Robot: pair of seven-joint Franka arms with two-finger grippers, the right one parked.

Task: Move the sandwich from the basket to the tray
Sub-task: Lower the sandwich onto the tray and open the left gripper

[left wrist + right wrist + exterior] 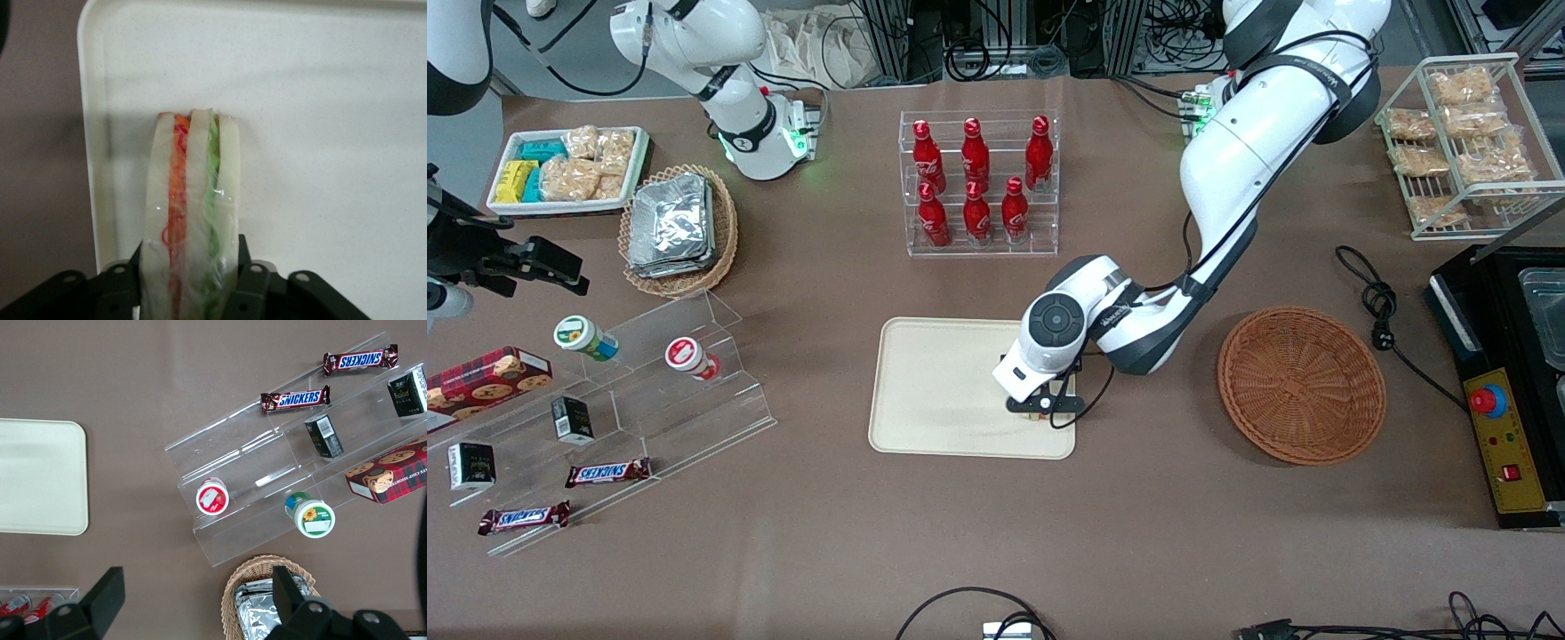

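1. Cream-beige tray [934, 391] under gripper [190, 280], near its basket-side edge.
2. Clamped on plastic-wrapped sandwich [192, 200], held over tray; basket [1302, 384] empty.
3. Likely light, soft, squashable; slippery wrap; best pinched gently across bread faces.

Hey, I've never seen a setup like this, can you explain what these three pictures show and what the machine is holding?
A white robot arm works at a brown table. One picture looks down from the front; the other two come from cameras on the arms' wrists. The working arm's hand is low over the cream rectangular tray, shut on a small clear-wrapped triangular sandwich with orange and green filling. The round reddish-brown wicker basket beside the tray has nothing in it. Red bottles in a clear rack stand farther from the front camera.
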